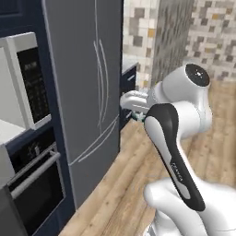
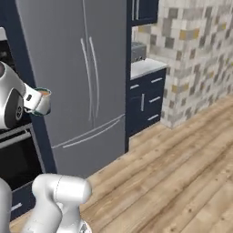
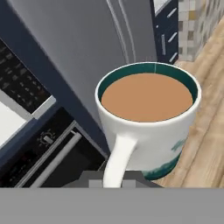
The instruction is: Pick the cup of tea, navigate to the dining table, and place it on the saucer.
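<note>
Step in hand: carry leg. Your hand (image 2: 35, 101) nearly closed, clamped on handle of cup of tea (image 3: 148, 118), held aloft, upright, beside fridge (image 2: 77, 77), above wood floor (image 2: 182, 173). Next: drive to dining table, keep cup level, find saucer

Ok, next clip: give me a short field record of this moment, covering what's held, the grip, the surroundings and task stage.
held: cup of tea, white with teal pattern, upright, brown tea near the rim
grip: gripper shut on the cup's handle, cup carried in the air
surroundings: grey refrigerator ahead, microwave and oven to its left, navy counter to its right, wood floor
task stage: cup picked; neither dining table nor saucer in view
</note>
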